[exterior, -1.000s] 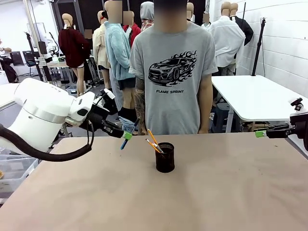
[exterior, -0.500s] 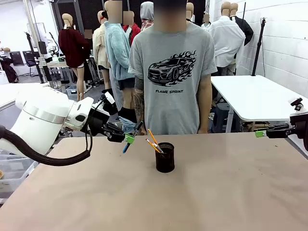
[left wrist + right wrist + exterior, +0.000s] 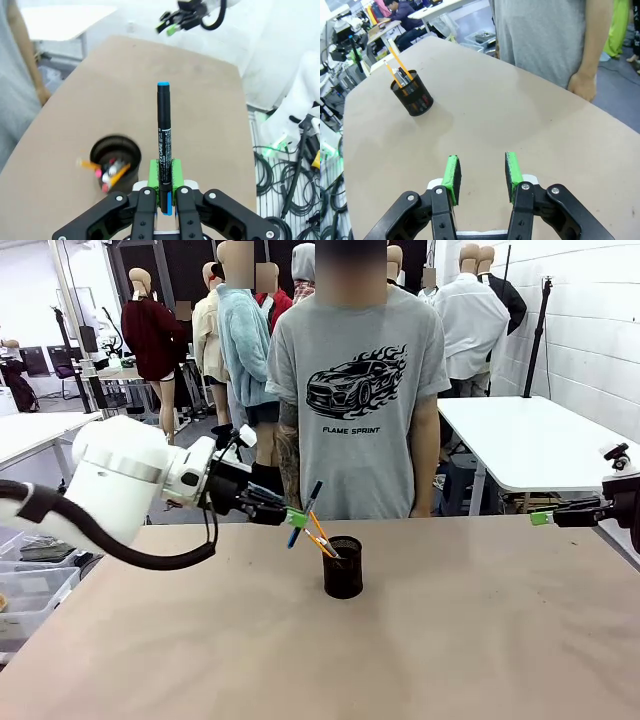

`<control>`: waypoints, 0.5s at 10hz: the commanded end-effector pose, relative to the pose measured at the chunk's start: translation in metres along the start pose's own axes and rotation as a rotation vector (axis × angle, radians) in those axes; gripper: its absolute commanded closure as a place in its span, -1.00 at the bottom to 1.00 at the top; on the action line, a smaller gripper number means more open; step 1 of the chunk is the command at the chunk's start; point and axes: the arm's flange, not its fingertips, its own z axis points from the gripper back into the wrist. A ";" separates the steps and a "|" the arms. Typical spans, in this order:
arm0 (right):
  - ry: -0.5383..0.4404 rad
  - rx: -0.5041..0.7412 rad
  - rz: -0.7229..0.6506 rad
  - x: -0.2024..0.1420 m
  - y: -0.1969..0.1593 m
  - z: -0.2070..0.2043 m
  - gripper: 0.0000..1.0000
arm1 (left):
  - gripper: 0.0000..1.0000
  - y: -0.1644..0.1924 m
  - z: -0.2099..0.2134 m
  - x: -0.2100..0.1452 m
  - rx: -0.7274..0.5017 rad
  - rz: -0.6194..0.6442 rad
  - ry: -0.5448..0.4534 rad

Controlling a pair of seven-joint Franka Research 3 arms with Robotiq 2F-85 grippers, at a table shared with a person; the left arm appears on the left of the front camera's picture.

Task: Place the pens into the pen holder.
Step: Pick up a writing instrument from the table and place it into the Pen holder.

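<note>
A bare tan worktop point(image 3: 450, 640) carries the pen holder point(image 3: 343, 567) mid-far. The left end effector point(image 3: 296, 517) clamps a dark pen point(image 3: 305, 512) just left of it; the right end effector point(image 3: 481, 176) stands apart, empty. White tables point(image 3: 540, 445) stand beyond.

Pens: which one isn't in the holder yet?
The dark pen with the blue tip, gripped in the left hand; the orange pencils stand in the holder.

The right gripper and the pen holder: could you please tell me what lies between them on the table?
Nothing; in the right wrist view, bare table runs from the open right gripper to the pen holder.
</note>
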 end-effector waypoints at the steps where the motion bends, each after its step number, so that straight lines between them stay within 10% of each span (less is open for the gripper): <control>1: 0.004 0.012 0.012 0.000 -0.001 0.000 0.05 | 1.00 0.020 -0.014 0.009 -0.062 -0.086 -0.104; 5: 0.004 0.012 0.012 0.000 -0.001 0.000 0.05 | 1.00 0.065 -0.043 0.011 -0.095 -0.075 -0.156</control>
